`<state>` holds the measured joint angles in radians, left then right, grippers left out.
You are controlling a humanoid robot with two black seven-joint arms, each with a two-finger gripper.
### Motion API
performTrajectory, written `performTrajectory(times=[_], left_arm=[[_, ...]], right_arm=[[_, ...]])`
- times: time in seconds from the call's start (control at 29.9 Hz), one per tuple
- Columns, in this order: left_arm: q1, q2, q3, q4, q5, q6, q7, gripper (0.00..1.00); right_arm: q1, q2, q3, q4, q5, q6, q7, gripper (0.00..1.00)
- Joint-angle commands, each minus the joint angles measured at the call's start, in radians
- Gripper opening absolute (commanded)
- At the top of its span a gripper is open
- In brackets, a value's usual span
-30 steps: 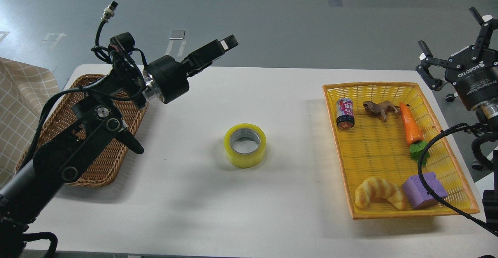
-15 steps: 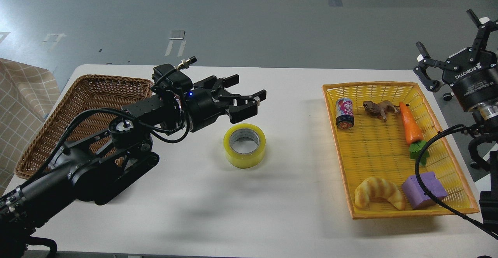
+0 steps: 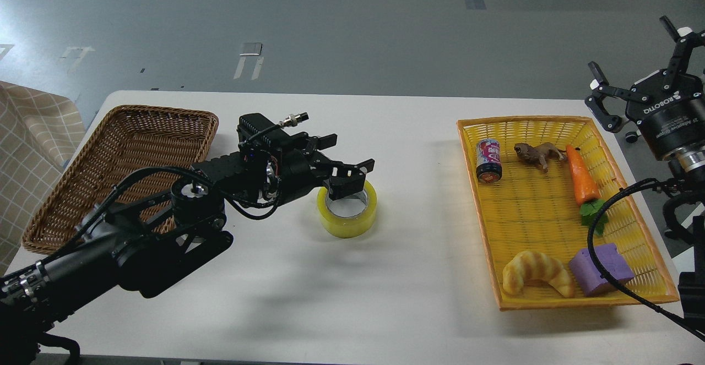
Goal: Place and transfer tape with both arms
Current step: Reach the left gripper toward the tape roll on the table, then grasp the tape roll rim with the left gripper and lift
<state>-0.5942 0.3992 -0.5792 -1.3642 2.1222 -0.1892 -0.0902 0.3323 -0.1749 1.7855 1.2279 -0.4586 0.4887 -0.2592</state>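
The tape [image 3: 352, 223], a yellow roll with a grey-white core, lies flat on the white table [image 3: 352, 299] near its middle. My left gripper [image 3: 349, 162] is open and has come down over the roll's far rim. One finger [image 3: 346, 184] covers part of the core ring; I cannot tell whether it touches. My right gripper [image 3: 634, 70] is open and empty, held up off the table's far right corner, well away from the tape.
A brown wicker basket [image 3: 126, 145] stands at the back left. A yellow tray [image 3: 551, 121] at the right holds a can [image 3: 488, 159], a toy lion [image 3: 540, 153], a carrot [image 3: 583, 179], a croissant toy [image 3: 537, 280] and a purple block [image 3: 600, 270]. A checked cloth [image 3: 27, 150] hangs at far left.
My left arm has swung down and to the right, to the tape's rim, with its fingers spread. The right gripper has barely shifted. The tape has not moved.
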Motion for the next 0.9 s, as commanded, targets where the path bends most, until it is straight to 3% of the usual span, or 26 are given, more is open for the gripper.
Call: performTrajectory(times=[0.0,0.2,0.4,0.87], left_arm=[[-0.009,0.003,0.016,0.000,0.004,-0.009,0.039,0.99],[-0.009,0.000,0.016,0.000,0.008,-0.081,0.159,0.99],[-0.025,0.000,0.018,0.011,0.010,-0.170,0.231,0.99],[-0.047,-0.045,0.105,0.049,0.008,-0.174,0.241,0.98]], right_arm=[[-0.004,0.003,0.000,0.001,0.000,0.000,0.000,0.99],[-0.007,0.003,0.000,-0.007,0.000,0.000,0.000,0.99],[-0.010,0.003,0.000,-0.007,0.000,0.000,0.000,0.99],[-0.016,0.006,-0.001,-0.008,0.000,0.000,0.000,0.99]])
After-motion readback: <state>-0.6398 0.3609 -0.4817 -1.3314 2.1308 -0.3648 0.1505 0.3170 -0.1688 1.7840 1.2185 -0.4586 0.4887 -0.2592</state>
